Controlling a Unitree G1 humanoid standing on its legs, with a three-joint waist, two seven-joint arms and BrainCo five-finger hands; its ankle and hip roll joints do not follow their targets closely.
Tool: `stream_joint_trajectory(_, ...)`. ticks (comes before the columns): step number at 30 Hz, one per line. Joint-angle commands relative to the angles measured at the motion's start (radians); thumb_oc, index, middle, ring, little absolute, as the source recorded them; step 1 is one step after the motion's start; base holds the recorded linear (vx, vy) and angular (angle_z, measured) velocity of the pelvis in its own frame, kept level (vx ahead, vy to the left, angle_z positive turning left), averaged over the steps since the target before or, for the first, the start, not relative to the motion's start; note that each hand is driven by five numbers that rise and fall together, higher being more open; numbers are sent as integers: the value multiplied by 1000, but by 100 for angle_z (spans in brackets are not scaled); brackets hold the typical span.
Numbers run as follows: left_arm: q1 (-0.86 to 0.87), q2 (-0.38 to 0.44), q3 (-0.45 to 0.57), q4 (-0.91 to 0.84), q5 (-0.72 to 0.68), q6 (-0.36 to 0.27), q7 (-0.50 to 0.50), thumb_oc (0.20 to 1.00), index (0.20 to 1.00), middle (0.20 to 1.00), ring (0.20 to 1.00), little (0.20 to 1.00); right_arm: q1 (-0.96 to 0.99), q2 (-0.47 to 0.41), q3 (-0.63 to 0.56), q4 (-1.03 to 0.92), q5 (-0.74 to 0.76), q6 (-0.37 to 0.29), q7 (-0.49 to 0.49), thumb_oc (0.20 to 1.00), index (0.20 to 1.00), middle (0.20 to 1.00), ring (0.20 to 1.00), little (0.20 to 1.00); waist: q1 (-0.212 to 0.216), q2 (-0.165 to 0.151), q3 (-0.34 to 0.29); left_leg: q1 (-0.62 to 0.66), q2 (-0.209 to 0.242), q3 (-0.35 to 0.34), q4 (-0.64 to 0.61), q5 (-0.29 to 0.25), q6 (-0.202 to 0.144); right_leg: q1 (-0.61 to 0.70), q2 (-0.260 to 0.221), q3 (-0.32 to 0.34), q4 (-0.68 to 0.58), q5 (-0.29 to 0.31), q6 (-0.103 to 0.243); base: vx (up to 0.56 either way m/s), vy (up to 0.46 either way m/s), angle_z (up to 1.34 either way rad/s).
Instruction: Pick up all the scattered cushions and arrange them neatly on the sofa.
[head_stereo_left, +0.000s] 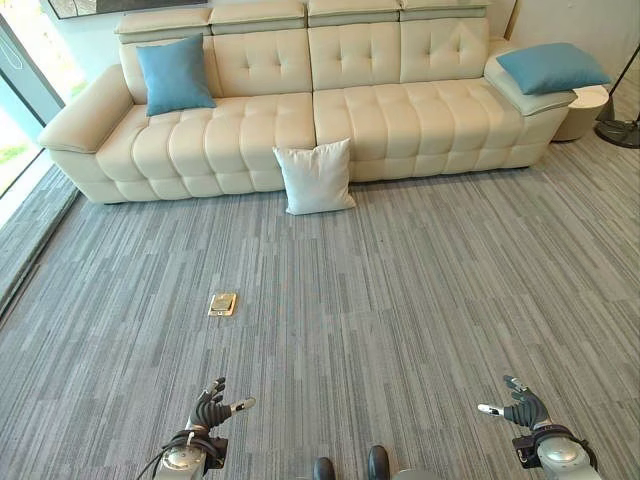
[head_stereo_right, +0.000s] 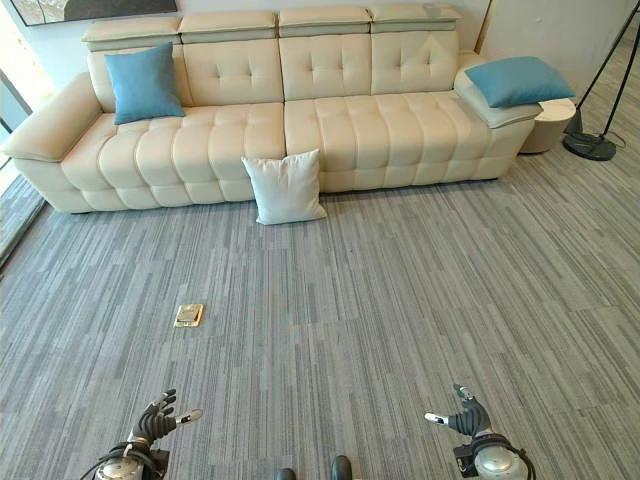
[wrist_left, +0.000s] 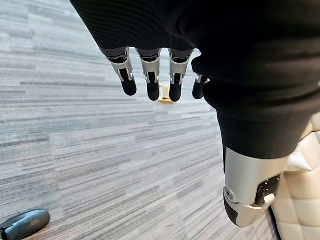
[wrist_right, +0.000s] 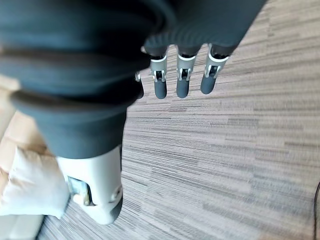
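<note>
From the left eye view, the cream tufted sofa (head_stereo_left: 300, 110) ran along the far wall, and the one cushion off it was the white cushion (head_stereo_left: 316, 177), a plump square thing standing on edge on the grey striped carpet (head_stereo_left: 400, 300) and leaning back against the sofa's front, right about the middle. A blue cushion (head_stereo_left: 175, 74) stood upright against the backrest toward the sofa's left end, and a second blue cushion (head_stereo_left: 552, 67) lay flat on top of the right armrest. There was a small brass floor plate (head_stereo_left: 222, 304) set in the carpet, well apart from everything. The left hand (head_stereo_left: 212, 409) and the right hand (head_stereo_left: 522, 407) both hovered well above the carpet near the robot, far from the sofa. The right eye view was the same layout, plus a black lamp base (head_stereo_right: 590, 146) on the floor past the sofa's right end. In the left wrist view the left hand's fingers (wrist_left: 152, 80) hung straight and spread, holding nothing. In the right wrist view the right hand's fingers (wrist_right: 183, 80) were likewise straight and apart, empty, with the white cushion showing beside the thumb.
</note>
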Motion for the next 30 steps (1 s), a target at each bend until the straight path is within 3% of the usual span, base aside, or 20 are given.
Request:
stream_joint_trajectory(1,-13,9,43,25,-22,-24,9,1000,1000,1000,1000,1000,-10,10,-31,12,75,-31,-22,1000,1000,1000,1000,1000,-12,-37,-22,27,37,-23,-8,-91,-77,29,-75,21,1,-62,117,0,0,0)
stream_joint_trajectory(11,-1,13,45,8,-5,-16,20,1000,1000,1000,1000,1000,-19,19,-24,22,92,-28,-31,1000,1000,1000,1000,1000,-4,-44,-12,22,38,-31,3,-95,-74,28,-75,16,8,-69,114,17,1,1)
stream_joint_trajectory(24,-13,38,62,-33,-28,-22,52,1000,1000,1000,1000,1000,-75,4,12,5,77,-13,-57,1000,1000,1000,1000,1000,30,-67,35,-139,15,-34,168,-162,-44,-72,-102,28,80,-86,119,12,40,-1)
stream_joint_trajectory(28,-9,45,64,-49,-39,-28,53,1000,1000,1000,1000,1000,-96,5,36,-6,60,-8,-54,1000,1000,1000,1000,1000,46,-65,46,-158,-1,-39,186,-187,-14,-125,-115,45,173,-103,134,82,158,-18)
stream_joint_trajectory(30,-13,47,65,-52,-36,-26,52,1000,1000,1000,1000,1000,-102,6,44,-15,53,-11,-46,1000,1000,1000,1000,1000,52,-62,63,-143,-24,-53,199,-207,14,-190,-138,57,325,-66,162,154,230,-19)
